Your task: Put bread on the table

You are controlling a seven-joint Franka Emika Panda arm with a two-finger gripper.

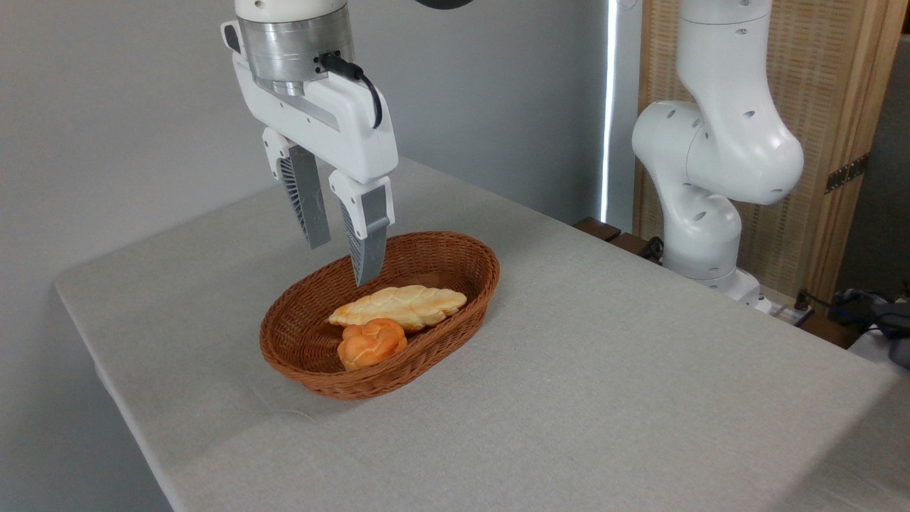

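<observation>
Fixed camera: A white robot arm hangs its gripper (343, 262) above the rear half of a brown wicker basket (469, 264) on a cloth-covered table (640, 398), the two ribbed fingers pointing down with an open gap between them and nothing held. The fingertips sit clear of everything in the basket (how far above the rim cannot be judged from this angle).

The basket holds two items. The bread (372, 343), a small round orange-golden bun with a knotted top, lies at the near side of the basket, pressed close to the wicker wall. Just behind it, and touching or nearly touching it, a longer pale braided loaf (398, 306) lies lengthwise across the middle of the basket. Nothing else is seen inside.

The work appears to be at the approach step: the bun has not been grasped and none of the task is done. The gripper looks to stand more over the loaf than over the bun, so the next move probably calls for a shift toward the camera, then a descent with the fingers straddling the bun. The tight fit between the loaf and the basket wall leaves little room for the fingers, and a careless close could catch the loaf or the wicker. The table around the basket offers broad bare cloth for setting the bun down.
</observation>
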